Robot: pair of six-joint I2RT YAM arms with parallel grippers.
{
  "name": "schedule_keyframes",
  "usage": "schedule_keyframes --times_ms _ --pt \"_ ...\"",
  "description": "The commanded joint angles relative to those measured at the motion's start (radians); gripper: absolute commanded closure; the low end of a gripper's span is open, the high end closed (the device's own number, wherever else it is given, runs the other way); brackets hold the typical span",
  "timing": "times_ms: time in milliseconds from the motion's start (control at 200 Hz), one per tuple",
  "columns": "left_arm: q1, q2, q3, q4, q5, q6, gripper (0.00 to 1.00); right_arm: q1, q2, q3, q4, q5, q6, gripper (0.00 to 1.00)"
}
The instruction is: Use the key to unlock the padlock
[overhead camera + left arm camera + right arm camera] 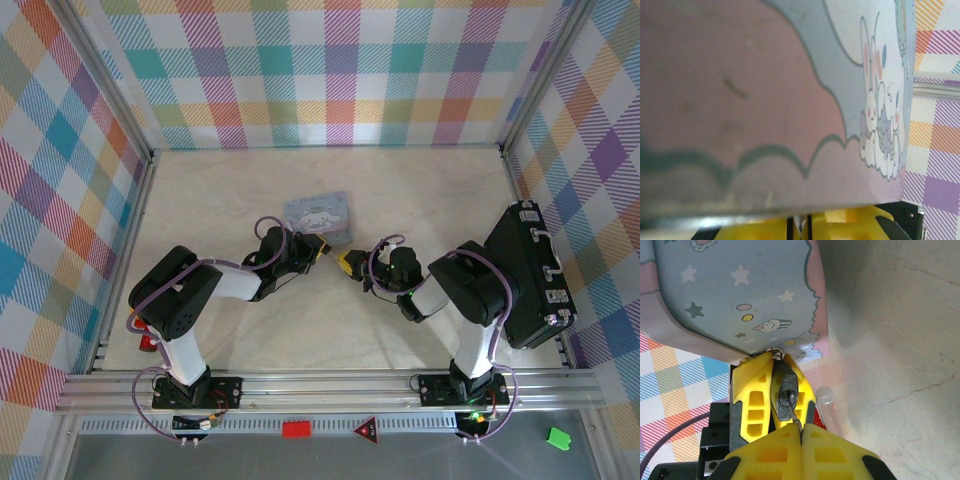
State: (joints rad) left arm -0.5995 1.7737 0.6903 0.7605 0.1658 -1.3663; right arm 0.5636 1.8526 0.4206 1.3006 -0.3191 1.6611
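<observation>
While key [796,417] appears seated in padlock [786,390], left gripper [774,361] pinches it at near-right corner of blue tin [735,290]; right gripper [801,434] pressed together on key. Next move, I'd judge: twist, padlock braced.

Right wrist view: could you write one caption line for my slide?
Left gripper clamps the padlock beside the blue cartoon tin; right gripper holds the key in its keyhole.

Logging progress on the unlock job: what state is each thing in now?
left hand: shut on the padlock.
right hand: shut on the key.
padlock: against the blue tin; locked or not, cannot tell.
key: inserted in the padlock.
blue tin: lying flat.
black case: closed.
</observation>
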Motion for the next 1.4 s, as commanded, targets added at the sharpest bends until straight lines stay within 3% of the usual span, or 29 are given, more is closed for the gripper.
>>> schedule_keyframes --times_ms 0,1395 --pt "-0.004 -0.036 -0.009 0.077 0.0 -0.052 0.92 0.008 0.019 0.018 0.066 0.008 0.018 1.0" --pt "-0.039 -0.056 -0.015 0.111 0.005 -0.108 0.92 0.005 0.075 0.074 0.106 -0.019 0.066 1.0"
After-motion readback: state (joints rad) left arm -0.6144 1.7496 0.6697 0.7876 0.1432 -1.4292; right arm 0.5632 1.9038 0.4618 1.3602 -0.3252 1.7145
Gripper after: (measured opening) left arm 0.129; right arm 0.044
